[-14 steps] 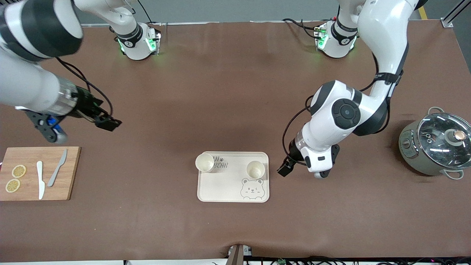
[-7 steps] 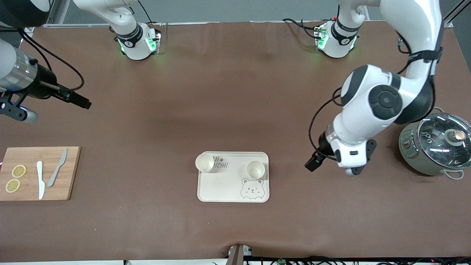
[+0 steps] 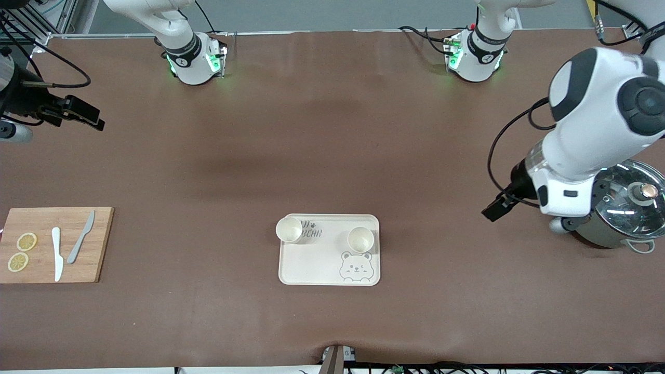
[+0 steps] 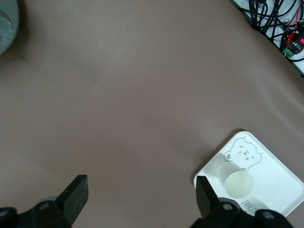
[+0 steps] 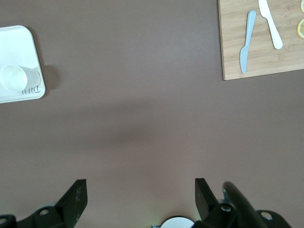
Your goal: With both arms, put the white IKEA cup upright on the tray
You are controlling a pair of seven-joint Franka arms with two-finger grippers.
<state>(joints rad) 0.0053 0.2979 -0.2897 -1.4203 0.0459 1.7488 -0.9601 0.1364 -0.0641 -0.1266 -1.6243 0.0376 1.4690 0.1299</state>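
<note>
Now both white cups [image 3: 289, 229] [image 3: 360, 239] are standing upright on the tray [image 3: 317, 262]. The left gripper [image 4: 140, 199] and right gripper [image 5: 139, 198], both spread apart and empty, are hanging well apart from it over opposite table ends.

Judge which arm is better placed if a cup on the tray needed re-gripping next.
Left, marginally. The left gripper hangs open over bare table beside the pot, with the tray and both upright cups closer to it. The right gripper, also open, is over the table's edge.
</note>
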